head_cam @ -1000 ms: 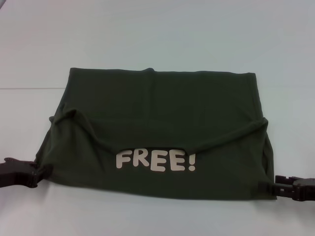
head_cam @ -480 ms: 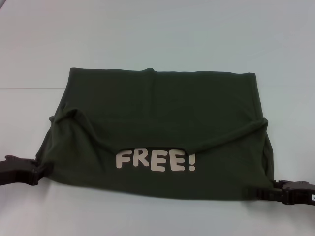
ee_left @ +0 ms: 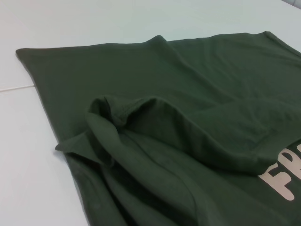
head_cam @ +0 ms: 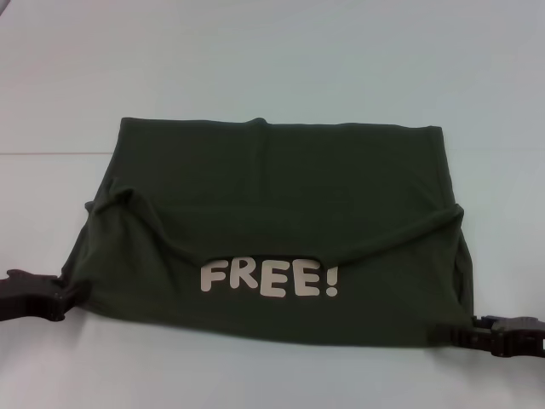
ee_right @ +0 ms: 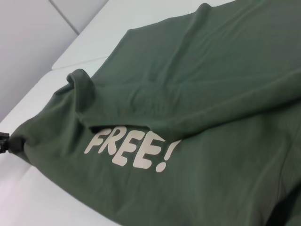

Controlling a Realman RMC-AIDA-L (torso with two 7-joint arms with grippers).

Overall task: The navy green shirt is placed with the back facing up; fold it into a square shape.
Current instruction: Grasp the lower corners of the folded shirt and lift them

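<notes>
**Now both my grippers sit at the near corners of the folded shirt**

Right now the navy green shirt (head_cam: 281, 230) lies on the white bench (head_cam: 272, 68) in front of me, folded over itself into a wide block. Its far edge runs straight across, and a top layer sags toward me in a shallow curve. Under that curve, on the layer below, the pale word "FREE!" (head_cam: 271, 279) shows; the shirt is not plain.

My left gripper (head_cam: 72, 292) is at the near left corner of the cloth, low on the bench, its tip against the fabric edge where the cloth bunches to a point. The right wrist view also catches it far off (ee_right: 5, 142), pinching that bunched corner, so its jaws are clamped on the shirt.

My right gripper (head_cam: 456, 335) is at the near right corner, also low, its tip meeting the hem. Whether its jaws are together on the cloth I cannot tell.

From the left wrist view the shirt (ee_left: 155, 117) shows a raised, rumpled fold where the upper layer turns under, with part of the pale lettering (ee_left: 282, 176) at the edge. From the right wrist view the shirt (ee_right: 197, 94) fills most of the picture, the lettering (ee_right: 131, 148) lying just below the drooping fold.
</notes>
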